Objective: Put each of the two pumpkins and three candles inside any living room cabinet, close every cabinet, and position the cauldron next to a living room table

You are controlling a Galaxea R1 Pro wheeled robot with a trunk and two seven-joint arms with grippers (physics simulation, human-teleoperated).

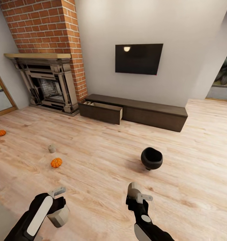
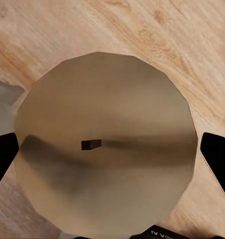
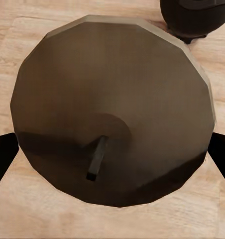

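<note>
Two candles pinched, one by our left end effector (image 1: pixel 60 204), one (image 3: pixel 112 114) by our right end effector (image 1: pixel 137 194), bare floor (image 1: pixel 103 150) before cabinet (image 1: pixel 153 112), one drawer (image 1: pixel 101 112) open, cauldron (image 1: pixel 151 158) near right end effector.

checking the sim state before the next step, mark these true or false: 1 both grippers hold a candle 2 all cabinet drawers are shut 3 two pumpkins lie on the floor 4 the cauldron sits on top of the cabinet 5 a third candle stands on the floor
1. True: the left gripper is shut on a candle, and the right gripper is shut on another candle.
2. False: the cabinet has its drawer nearest the fireplace pulled open.
3. True: one pumpkin lies near the left arm, the other pumpkin further left.
4. False: the cauldron stands on the floor, in front of the cabinet.
5. True: the third candle stands just beyond the nearer pumpkin.
</note>
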